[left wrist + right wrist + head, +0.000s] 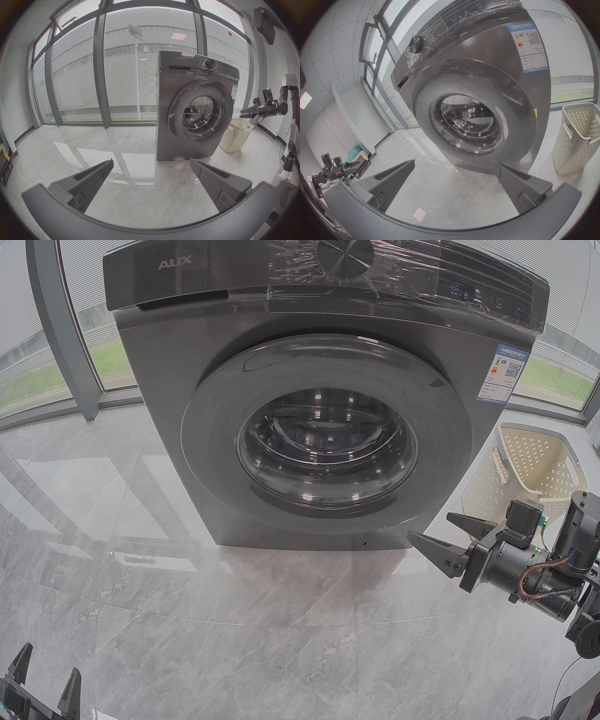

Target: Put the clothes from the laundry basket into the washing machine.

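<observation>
My right claw point(428, 523) hangs in the air off the lower right corner of the washing machine point(156, 396), fingers spread wide with nothing between them. It points across towards the machine's front. My left claw point(52, 657) sits low and well back on my left side over the grey tiled floor point(250, 627), also spread wide and holding nothing. The machine stands square in front of me, and its round door point(325, 434) is shut flat against the front, the steel drum glinting through the glass. The laundry basket point(531, 471), cream with perforated walls, stands on the floor just beside the machine's right side and behind my right claw. I can see its inner walls, but I cannot tell what lies at the bottom of it
</observation>
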Available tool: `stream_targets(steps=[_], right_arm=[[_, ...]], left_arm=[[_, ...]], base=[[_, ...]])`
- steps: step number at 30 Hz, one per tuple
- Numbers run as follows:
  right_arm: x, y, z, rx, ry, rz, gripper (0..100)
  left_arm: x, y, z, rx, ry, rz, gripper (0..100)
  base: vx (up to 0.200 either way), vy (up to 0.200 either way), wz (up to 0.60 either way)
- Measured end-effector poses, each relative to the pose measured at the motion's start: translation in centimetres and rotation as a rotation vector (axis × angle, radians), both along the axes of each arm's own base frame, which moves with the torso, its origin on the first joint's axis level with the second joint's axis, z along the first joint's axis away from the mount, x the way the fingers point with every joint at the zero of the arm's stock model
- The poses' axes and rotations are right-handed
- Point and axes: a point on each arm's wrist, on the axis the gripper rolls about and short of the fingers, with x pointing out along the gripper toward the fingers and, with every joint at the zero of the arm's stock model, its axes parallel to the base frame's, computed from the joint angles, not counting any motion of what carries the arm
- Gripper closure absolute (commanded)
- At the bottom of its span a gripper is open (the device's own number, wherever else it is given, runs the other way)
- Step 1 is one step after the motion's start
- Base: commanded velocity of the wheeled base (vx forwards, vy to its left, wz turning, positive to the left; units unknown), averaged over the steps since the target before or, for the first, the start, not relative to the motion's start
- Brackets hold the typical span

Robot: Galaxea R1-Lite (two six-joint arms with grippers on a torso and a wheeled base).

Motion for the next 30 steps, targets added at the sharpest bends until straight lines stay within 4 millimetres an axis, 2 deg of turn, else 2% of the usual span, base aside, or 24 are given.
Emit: stream_targets(steps=[6,20,30], right_arm=[[0.6,0.9,0.0,0.036,0.002,-0.037,0],[1.6,1.8,0.5,0.071,-0.028,-0.04,0],[2.2,1.7,1.2,0.086,-0.051,-0.08,0]], left_arm=[[0.0,0.0,0.0,-0.001,0.0,0.001,0],[0.0,0.0,0.0,-0.002,0.0,-0.001,0],[0.0,0.0,0.0,-0.002,0.0,-0.001,0]], base=[[0.0,0.0,0.0],[0.2,0.0,0.0],[0.0,0.0,0.0]])
